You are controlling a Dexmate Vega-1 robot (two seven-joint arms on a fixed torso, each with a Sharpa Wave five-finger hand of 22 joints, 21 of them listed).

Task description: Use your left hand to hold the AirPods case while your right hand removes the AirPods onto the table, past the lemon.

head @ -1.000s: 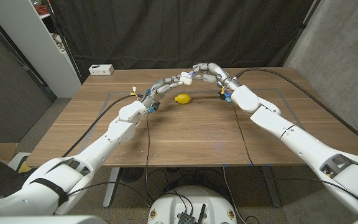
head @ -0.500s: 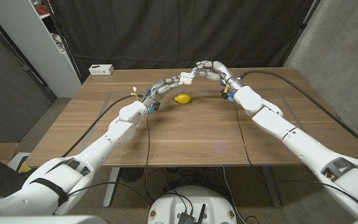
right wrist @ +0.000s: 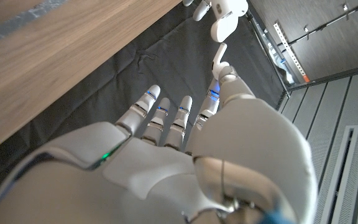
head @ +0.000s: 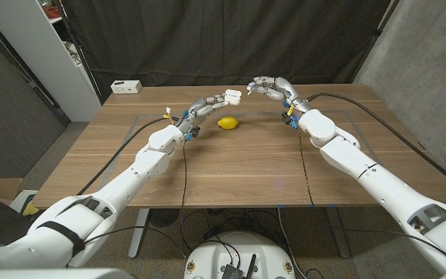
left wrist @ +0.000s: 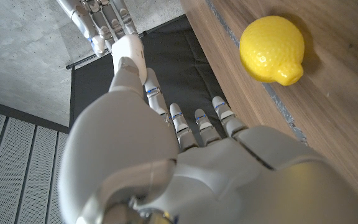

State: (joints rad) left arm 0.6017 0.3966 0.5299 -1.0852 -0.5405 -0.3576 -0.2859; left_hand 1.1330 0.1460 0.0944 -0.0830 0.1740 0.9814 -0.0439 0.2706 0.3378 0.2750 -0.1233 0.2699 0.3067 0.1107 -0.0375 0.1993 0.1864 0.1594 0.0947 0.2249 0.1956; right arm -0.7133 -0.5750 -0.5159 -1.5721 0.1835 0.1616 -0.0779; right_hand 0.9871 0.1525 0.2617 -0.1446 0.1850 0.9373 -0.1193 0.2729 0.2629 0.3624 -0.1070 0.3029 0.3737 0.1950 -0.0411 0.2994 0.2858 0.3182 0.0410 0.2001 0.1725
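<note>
Pulling away from the case, the right hand [head: 265,87] is now hovering apart from it above the table's [head: 238,167] far edge, pinching an AirPod [right wrist: 219,55] at its fingertips. Opposite it, the left hand [head: 207,104] is gripping the AirPods case [head: 233,96] aloft, just beyond the lemon [head: 227,122].

A bright yellow lemon [head: 227,122] lies on the brown wood-grain table [head: 231,167], the earbud case [head: 234,97] is white, both arms are white with grey hands.
</note>
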